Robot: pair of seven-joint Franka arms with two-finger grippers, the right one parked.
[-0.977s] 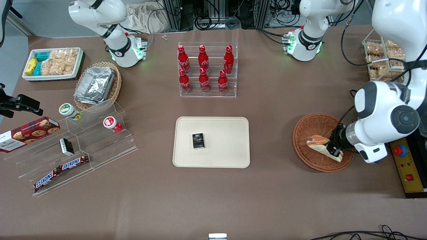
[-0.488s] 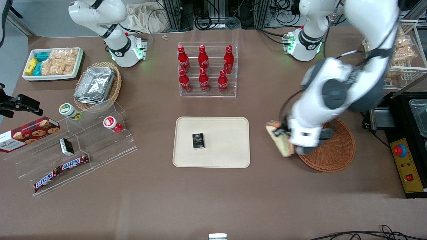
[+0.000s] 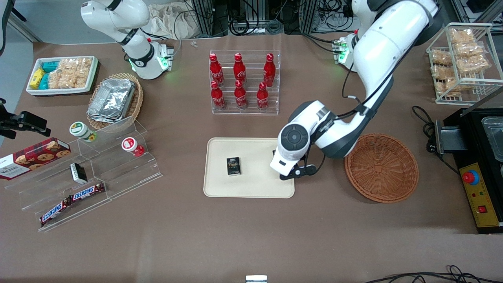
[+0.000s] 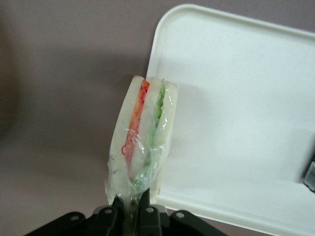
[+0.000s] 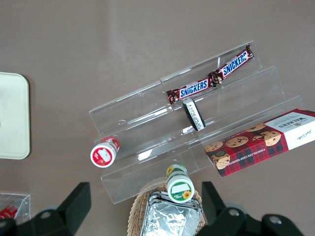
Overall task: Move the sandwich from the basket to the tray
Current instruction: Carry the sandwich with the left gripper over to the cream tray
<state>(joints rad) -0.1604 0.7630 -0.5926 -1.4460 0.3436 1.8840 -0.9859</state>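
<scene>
End effector (image 4: 131,209) grips sandwich (image 4: 142,142) above tray (image 4: 236,113) edge

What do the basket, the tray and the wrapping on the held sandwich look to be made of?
Round reddish-brown basket: woven wicker, judging by its ribbed weave. Cream rectangular tray: probably moulded plastic, smooth and matte with rounded corners. Triangular sandwich: pale soft bread in thin clear film, glossy and crinkled where the left end effector pinches it above the tray's edge.
</scene>
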